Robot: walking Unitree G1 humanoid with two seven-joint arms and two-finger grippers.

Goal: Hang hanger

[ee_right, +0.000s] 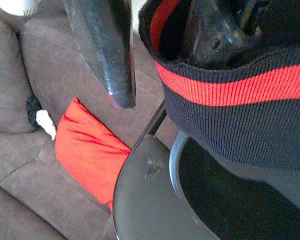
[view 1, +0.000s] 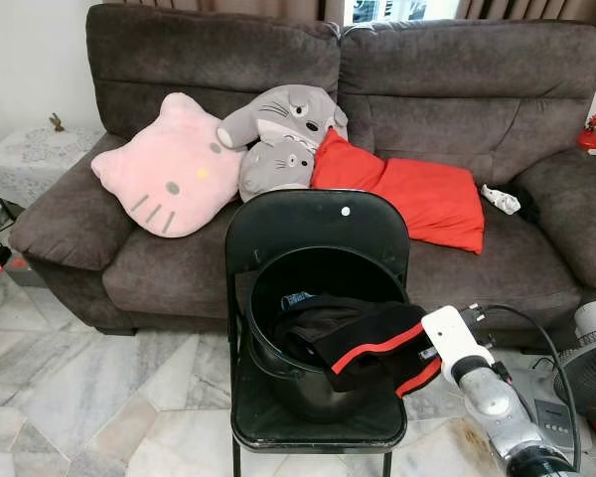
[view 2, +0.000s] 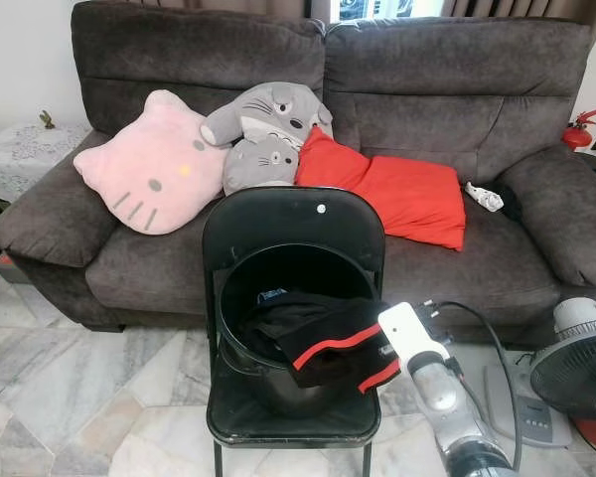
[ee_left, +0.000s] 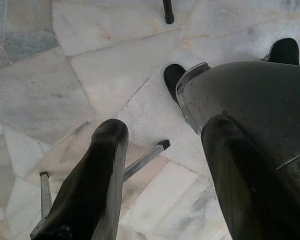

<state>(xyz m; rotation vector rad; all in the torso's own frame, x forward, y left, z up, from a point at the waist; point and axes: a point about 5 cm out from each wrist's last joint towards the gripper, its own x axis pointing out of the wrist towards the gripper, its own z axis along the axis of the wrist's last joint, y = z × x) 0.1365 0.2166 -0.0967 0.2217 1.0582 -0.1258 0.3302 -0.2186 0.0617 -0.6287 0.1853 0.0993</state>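
Note:
A black garment with a red stripe (view 1: 363, 338) spills over the rim of a black bucket (view 1: 268, 298) that stands on a black folding chair (view 1: 313, 219). My right arm's white wrist (view 1: 455, 338) reaches in from the right to the garment's edge. In the right wrist view my right gripper (ee_right: 160, 75) is open. One finger (ee_right: 107, 50) stays outside the fabric, while the other (ee_right: 210, 35) is tucked inside the striped hem (ee_right: 230, 85), which drapes over it. My left gripper (ee_left: 165, 135) hangs open over the marble floor beside a dark grey part of my own body (ee_left: 250, 95).
A brown sofa (view 1: 457, 89) stands behind the chair with a pink cat cushion (view 1: 169, 169), grey plush toys (view 1: 278, 134) and a red cushion (view 1: 427, 194). A fan (view 1: 591, 363) stands on the floor at the right, and a side table (view 1: 30, 154) at the left.

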